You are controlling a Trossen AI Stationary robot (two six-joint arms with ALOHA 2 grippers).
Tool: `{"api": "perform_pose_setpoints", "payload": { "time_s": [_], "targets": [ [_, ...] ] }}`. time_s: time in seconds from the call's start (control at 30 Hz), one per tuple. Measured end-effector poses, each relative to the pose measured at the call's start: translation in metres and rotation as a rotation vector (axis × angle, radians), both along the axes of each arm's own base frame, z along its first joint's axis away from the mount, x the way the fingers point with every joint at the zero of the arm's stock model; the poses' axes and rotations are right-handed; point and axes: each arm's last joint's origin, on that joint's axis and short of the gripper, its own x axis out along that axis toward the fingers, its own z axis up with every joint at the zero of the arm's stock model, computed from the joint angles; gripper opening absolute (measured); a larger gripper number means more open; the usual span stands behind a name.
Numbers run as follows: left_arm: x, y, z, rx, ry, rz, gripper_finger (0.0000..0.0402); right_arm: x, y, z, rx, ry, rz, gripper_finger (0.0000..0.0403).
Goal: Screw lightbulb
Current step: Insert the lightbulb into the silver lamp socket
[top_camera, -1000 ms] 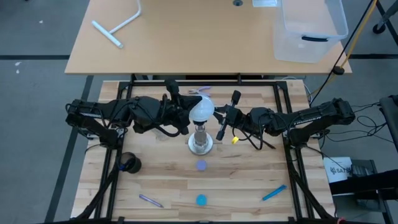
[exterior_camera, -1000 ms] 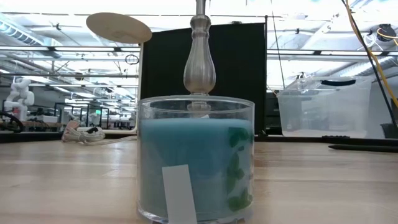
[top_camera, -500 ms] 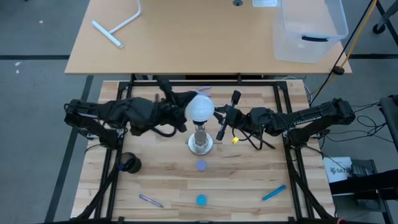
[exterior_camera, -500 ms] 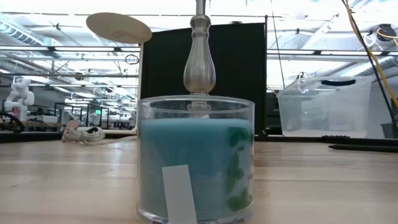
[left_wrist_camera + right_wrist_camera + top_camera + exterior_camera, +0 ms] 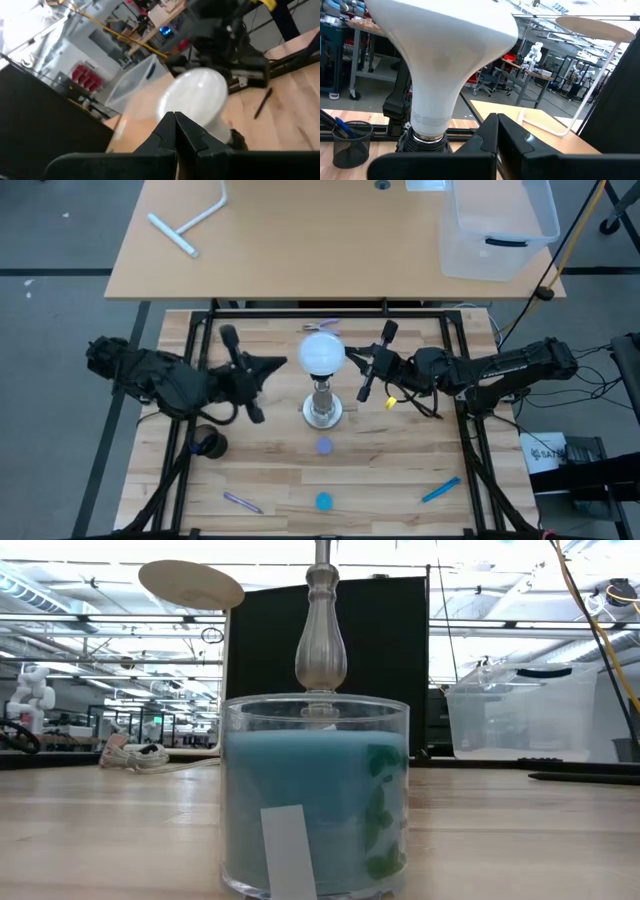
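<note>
The white lightbulb (image 5: pixel 322 354) stands upright on the silvery stand (image 5: pixel 322 408) at the table's middle, its greyish neck (image 5: pixel 427 117) down in the stand's dark top. My left gripper (image 5: pixel 281 363) is shut, level and to the bulb's left with a clear gap; its wrist view shows the bulb (image 5: pixel 195 100) beyond the shut fingertips (image 5: pixel 175 117). My right gripper (image 5: pixel 352 361) is shut and level, just to the right of the bulb; in its wrist view the fingertips (image 5: pixel 496 119) stand beside the neck without touching it. The low view shows the stand's post (image 5: pixel 320 640) but not the bulb.
A black pen cup (image 5: pixel 208 443) stands near left. A purple disc (image 5: pixel 323 446), a blue candle jar, a purple pen (image 5: pixel 242 502) and a blue pen (image 5: pixel 440 490) lie toward the near edge. The blue candle jar (image 5: pixel 315 795) fills the low view. A clear bin (image 5: pixel 497 225) sits on the far table.
My left gripper has drawn back from the bulb toward the table's left edge, rolling about its own line as it went, and has stayed shut. The bulb has stayed upright on the stand.
</note>
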Motion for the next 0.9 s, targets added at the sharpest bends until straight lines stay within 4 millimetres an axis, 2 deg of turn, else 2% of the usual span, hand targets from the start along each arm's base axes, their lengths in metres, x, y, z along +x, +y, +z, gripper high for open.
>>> {"api": "perform_pose_setpoints", "payload": {
  "time_s": [0.13,0.3,0.47,0.63,0.8,0.9],
  "targets": [
    [0.012,-0.003,-0.026,-0.013,0.008,0.089,0.0,-0.001,0.0,0.001,-0.015,0.003,-0.001,0.0],
    [0.014,-0.004,-0.053,-0.083,-0.072,0.138,0.0,-0.001,0.0,0.001,-0.024,0.009,-0.002,0.0],
    [-0.01,-0.004,-0.072,-0.172,-0.224,0.106,0.0,-0.005,-0.001,0.002,-0.027,0.02,-0.025,0.0],
    [-0.036,0.003,-0.097,-0.258,-0.351,-0.063,0.0,-0.006,-0.001,0.003,-0.03,0.025,-0.026,0.0],
    [-0.039,0.026,-0.129,-0.298,-0.459,-0.093,0.0,-0.007,-0.003,0.006,-0.044,-0.002,-0.034,0.0],
    [-0.034,0.036,-0.137,-0.294,-0.5,-0.156,0.0,-0.007,-0.004,0.009,-0.056,-0.025,-0.042,0.0]
  ]
}}
